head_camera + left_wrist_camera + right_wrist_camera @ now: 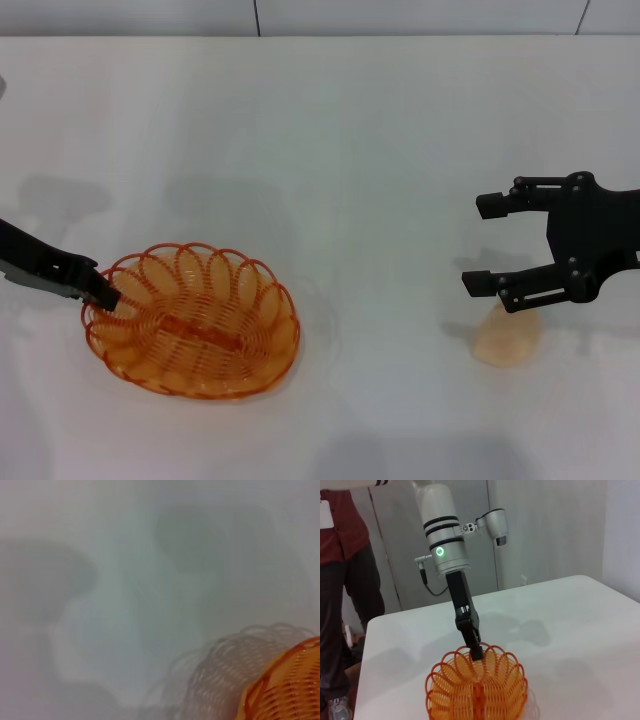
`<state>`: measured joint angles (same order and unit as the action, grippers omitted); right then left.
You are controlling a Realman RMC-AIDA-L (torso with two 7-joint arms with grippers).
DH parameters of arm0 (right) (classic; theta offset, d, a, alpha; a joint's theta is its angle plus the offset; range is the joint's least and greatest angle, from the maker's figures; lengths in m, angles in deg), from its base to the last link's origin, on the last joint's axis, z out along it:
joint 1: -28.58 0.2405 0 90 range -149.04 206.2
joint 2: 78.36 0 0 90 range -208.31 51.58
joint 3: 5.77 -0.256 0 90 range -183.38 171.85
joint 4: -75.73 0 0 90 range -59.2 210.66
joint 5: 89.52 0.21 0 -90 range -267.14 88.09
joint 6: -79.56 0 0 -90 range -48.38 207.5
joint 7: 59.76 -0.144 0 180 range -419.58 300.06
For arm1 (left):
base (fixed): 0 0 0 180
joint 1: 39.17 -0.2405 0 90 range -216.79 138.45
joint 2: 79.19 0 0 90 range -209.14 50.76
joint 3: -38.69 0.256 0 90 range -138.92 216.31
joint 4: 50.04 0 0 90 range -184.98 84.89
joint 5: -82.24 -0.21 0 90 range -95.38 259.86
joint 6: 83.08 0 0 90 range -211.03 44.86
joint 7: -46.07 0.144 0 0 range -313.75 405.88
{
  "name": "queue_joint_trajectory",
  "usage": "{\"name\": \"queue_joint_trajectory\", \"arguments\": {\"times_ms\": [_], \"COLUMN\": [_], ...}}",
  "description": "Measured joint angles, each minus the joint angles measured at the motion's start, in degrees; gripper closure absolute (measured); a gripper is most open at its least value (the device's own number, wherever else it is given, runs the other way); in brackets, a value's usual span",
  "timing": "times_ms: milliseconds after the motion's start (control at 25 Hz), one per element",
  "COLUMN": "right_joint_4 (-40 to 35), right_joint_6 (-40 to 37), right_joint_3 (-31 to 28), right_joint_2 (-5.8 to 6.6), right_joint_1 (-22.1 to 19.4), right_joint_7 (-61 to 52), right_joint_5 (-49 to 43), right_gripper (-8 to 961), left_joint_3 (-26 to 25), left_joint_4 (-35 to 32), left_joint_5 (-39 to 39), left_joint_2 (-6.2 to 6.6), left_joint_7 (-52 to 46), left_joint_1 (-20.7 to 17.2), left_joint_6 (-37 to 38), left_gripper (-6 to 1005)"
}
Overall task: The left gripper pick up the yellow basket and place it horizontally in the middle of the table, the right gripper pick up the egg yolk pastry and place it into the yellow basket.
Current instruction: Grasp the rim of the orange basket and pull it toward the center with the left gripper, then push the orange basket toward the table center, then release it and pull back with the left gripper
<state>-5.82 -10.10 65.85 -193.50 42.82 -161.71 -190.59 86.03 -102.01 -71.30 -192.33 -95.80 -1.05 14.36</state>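
The yellow basket (190, 322) is an orange wire oval sitting on the white table (380, 130) at the front left. My left gripper (103, 291) reaches in from the left and is shut on the basket's left rim. The right wrist view shows the same grip, with the left gripper (476, 652) on the far rim of the basket (477, 692). The left wrist view shows only a corner of the basket (290, 685). The egg yolk pastry (508, 341) lies at the front right. My right gripper (487, 244) is open and empty, hovering just behind and above the pastry.
A person in a red top (340, 575) stands beyond the table's far edge on the left arm's side. The table's back edge meets a wall (300, 15).
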Motion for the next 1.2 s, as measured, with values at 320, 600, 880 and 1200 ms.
{"name": "queue_joint_trajectory", "arguments": {"times_ms": [320,600,880,1200], "right_joint_4": [0.11,0.25,0.25,0.21], "right_joint_6": [-0.06,0.24,0.28,0.07], "right_joint_3": [0.01,0.01,-0.23,-0.75], "right_joint_2": [0.0,0.0,0.01,-0.01], "right_joint_1": [0.0,0.0,0.0,0.67], "right_joint_7": [0.0,0.48,0.6,0.61], "right_joint_5": [0.0,0.41,0.79,0.88], "right_gripper": [92,93,94,95], "left_joint_3": [-0.63,-4.46,-4.8,-4.63], "left_joint_4": [-0.31,-0.18,0.44,1.78], "left_joint_5": [2.94,6.59,6.7,6.56], "left_joint_2": [0.98,1.15,0.16,-0.37], "left_joint_7": [0.37,-0.93,-6.55,-11.22], "left_joint_1": [0.61,0.92,1.42,3.74], "left_joint_6": [0.81,0.78,0.04,-1.41], "left_gripper": [918,923,923,919]}}
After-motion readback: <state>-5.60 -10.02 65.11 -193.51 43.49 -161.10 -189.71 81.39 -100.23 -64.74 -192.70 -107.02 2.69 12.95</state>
